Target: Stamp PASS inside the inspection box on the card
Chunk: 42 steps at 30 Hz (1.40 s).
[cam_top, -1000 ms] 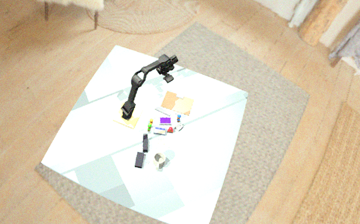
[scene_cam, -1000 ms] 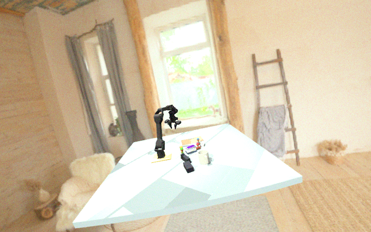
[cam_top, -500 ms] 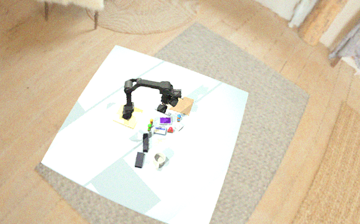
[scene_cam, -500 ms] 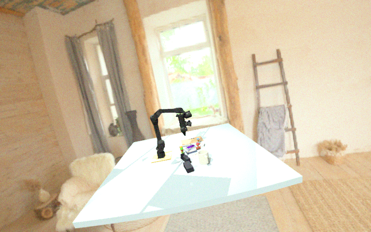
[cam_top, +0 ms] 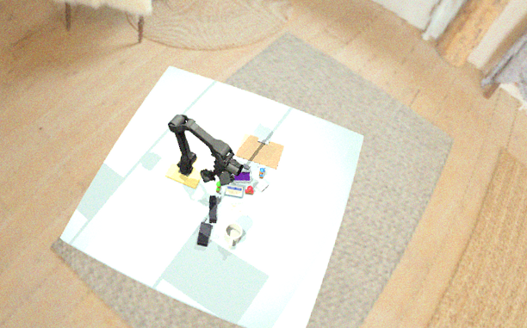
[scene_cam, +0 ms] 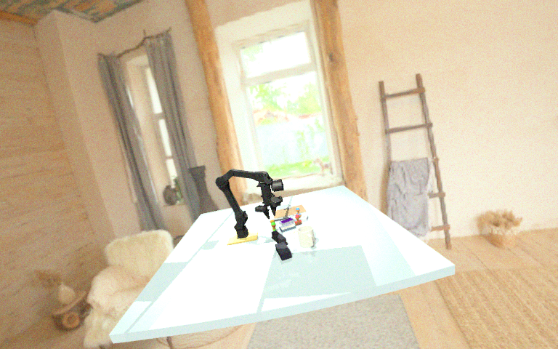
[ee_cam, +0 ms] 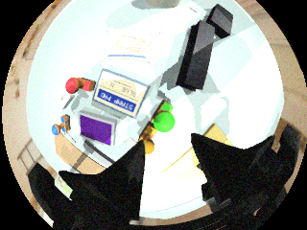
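Note:
My gripper (cam_top: pixel 217 180) (scene_cam: pixel 271 215) (ee_cam: pixel 168 141) is partly open with nothing between its fingers, above the bench. Just ahead of its fingertips in the wrist view are a green-knobbed stamp (cam_top: pixel 218 187) (scene_cam: pixel 273 225) (ee_cam: pixel 164 122) and an orange-knobbed stamp (ee_cam: pixel 148 146). A red-knobbed stamp (cam_top: pixel 249 190) (ee_cam: pixel 72 85) and a blue-knobbed one (cam_top: pixel 262 172) (ee_cam: pixel 56 129) stand beyond the pad. The purple ink pad (cam_top: pixel 242 176) (ee_cam: pixel 97 128) is open beside its lid (cam_top: pixel 234 190) (ee_cam: pixel 117 97), lettered STAMP PAD. A pale card (ee_cam: pixel 134 43) is washed out; its box is unclear. No PASS lettering is readable.
Two black blocks (cam_top: pixel 213 209) (ee_cam: pixel 197 55) (cam_top: pixel 204 234) (ee_cam: pixel 221 20) and a cream mug (cam_top: pixel 234 232) (scene_cam: pixel 305 237) stand near the stamps. A brown clipboard (cam_top: pixel 268 153) lies behind the pad. The arm stands on a yellow plate (cam_top: pixel 190 179) (scene_cam: pixel 251 237).

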Tool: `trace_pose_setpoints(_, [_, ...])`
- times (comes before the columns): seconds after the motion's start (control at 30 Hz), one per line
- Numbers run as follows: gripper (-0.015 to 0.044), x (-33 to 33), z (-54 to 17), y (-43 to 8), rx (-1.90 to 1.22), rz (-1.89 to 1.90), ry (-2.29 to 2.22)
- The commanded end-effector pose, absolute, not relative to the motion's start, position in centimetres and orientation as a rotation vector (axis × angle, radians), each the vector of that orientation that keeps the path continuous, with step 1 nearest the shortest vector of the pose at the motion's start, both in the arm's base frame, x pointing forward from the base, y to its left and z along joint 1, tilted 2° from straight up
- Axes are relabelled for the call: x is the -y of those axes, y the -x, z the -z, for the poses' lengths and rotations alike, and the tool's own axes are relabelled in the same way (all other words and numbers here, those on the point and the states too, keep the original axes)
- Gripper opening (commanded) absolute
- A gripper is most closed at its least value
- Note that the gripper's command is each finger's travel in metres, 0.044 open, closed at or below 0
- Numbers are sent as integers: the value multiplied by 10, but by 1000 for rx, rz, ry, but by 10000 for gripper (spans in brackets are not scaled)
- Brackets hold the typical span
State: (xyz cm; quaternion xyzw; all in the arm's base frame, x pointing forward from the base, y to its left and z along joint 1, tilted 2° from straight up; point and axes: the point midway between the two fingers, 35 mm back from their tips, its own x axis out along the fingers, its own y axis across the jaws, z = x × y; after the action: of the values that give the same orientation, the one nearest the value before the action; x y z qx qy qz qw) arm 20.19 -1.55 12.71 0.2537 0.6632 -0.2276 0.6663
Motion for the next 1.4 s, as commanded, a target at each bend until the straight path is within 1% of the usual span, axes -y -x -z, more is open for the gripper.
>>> trace_pose_setpoints(0.0, [227,18,-126,-201,-1488,530,-587])
trace_pose_setpoints(1.37, [227,16,-62,-205,-1488,530,-587])
